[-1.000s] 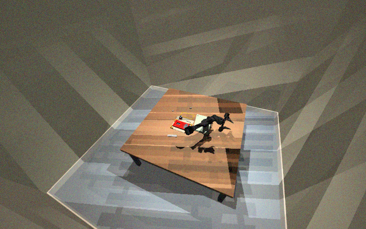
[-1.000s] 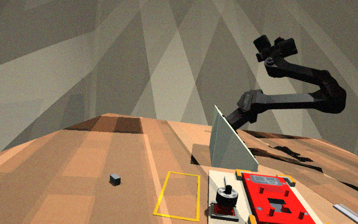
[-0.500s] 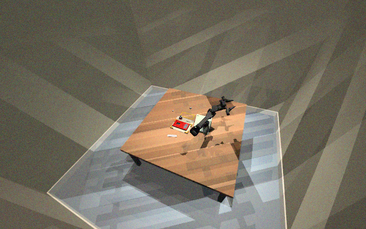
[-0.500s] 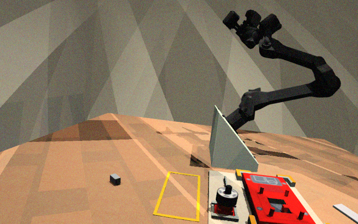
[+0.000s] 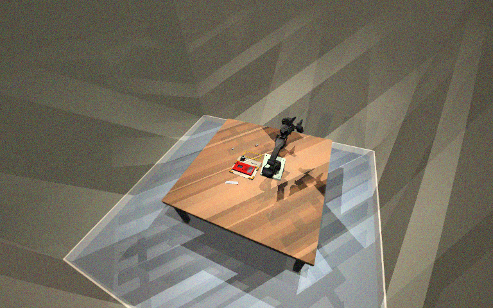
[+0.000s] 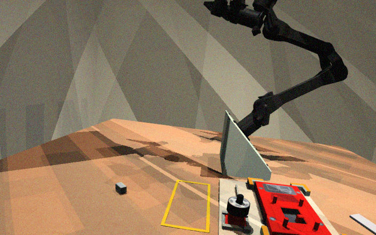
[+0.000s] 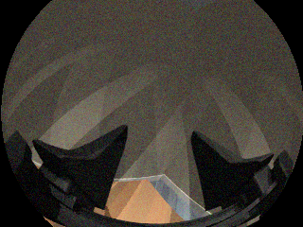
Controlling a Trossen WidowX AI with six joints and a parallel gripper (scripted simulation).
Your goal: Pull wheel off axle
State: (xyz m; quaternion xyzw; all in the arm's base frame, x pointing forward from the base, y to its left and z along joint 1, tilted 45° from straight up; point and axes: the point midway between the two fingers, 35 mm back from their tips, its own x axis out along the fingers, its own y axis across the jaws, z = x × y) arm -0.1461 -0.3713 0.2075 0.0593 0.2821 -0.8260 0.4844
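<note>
The black six-joint arm (image 5: 278,145) (image 6: 302,35) rises from a pale green base plate (image 5: 278,177) (image 6: 244,166) on the wooden table (image 5: 225,206) (image 6: 82,194) (image 7: 142,203), its gripper (image 5: 297,119) (image 6: 206,3) (image 7: 161,132) spread open near the far edge. Beside the plate lies a whitish board (image 5: 253,163) (image 6: 225,184) with a red panel (image 5: 245,167) (image 6: 272,210) and a small dark piece (image 5: 242,158) (image 6: 238,207). A yellow outline (image 5: 254,152) (image 6: 209,207) adjoins it; a white bar (image 5: 231,182) (image 6: 363,223) and two small grey pieces (image 5: 256,145) (image 6: 120,188) lie apart

Your arm (image 5: 278,146) (image 6: 307,39) is matte black, with slim links, bulky rounded joints and dark, pointed fingers.
</note>
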